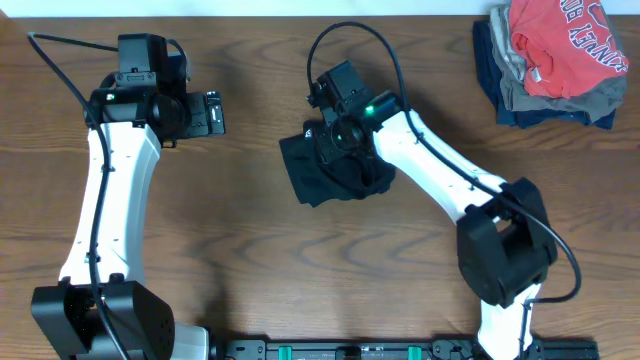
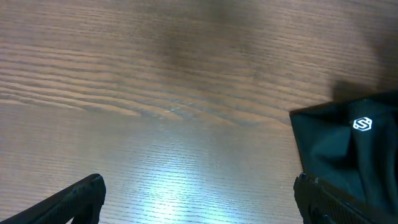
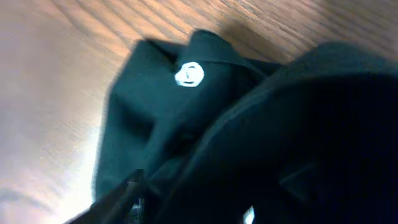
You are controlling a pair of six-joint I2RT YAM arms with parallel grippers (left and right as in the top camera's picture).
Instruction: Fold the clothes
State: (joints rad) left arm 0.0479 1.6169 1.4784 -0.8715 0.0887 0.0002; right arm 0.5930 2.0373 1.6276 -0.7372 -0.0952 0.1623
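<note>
The black garment (image 1: 315, 178) lies bunched at the table's middle, its small white logo showing in the right wrist view (image 3: 188, 74). My right gripper (image 1: 342, 150) sits on the garment's right part. In the right wrist view the dark cloth (image 3: 155, 106) rises over the jaws (image 3: 205, 199) and hides one finger; the gripper is about half open, still closing. My left gripper (image 1: 213, 113) is open and empty, left of the garment and apart from it. In the left wrist view its fingers (image 2: 199, 199) hover over bare wood, with the garment's corner (image 2: 336, 149) at the right edge.
A stack of folded grey and dark-blue clothes (image 1: 510, 95) with a red T-shirt (image 1: 565, 40) on top sits at the far right corner. The wooden table (image 1: 230, 230) runs bare along the front and left.
</note>
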